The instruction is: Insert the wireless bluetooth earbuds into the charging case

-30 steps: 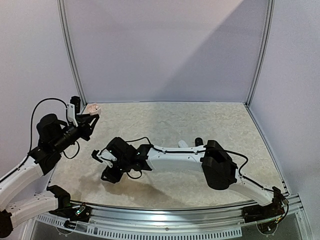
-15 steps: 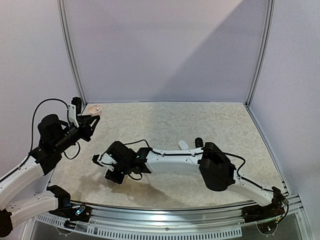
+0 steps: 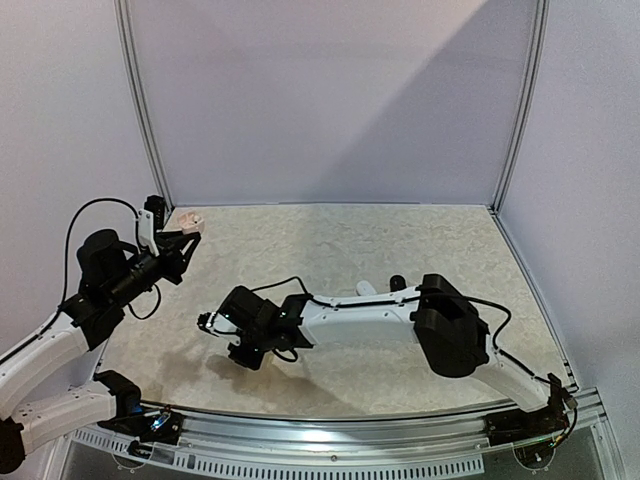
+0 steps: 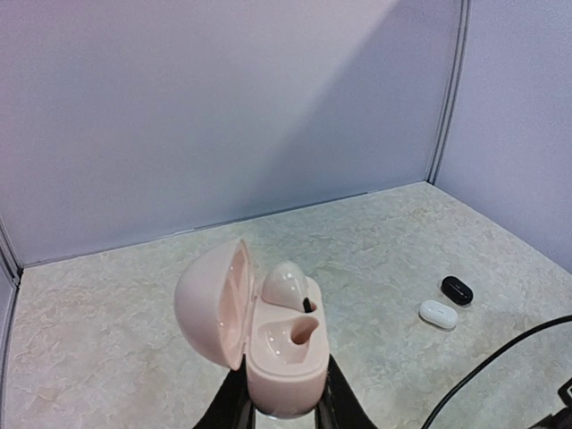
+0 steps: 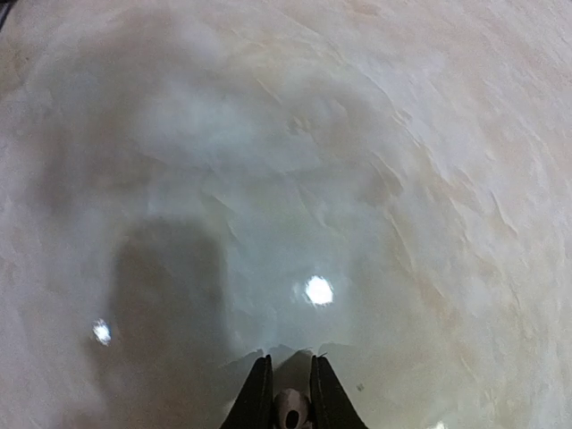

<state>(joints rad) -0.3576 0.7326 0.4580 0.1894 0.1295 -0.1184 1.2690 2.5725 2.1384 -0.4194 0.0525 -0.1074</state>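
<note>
Earbud [image 5: 290, 412], one, pinched by right end effector [image 5: 290, 365]; left end effector [image 4: 283, 395] clamps one case [image 4: 279, 350].

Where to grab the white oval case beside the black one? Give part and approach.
Come straight down and grip across the narrow middle of the white case: it lies flat on the table, low and rounded, with no edge to catch sideways. Mind the black case close beside it.

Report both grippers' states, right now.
Left gripper: shut on the open pink charging case.
Right gripper: shut on a small pale earbud.
</note>
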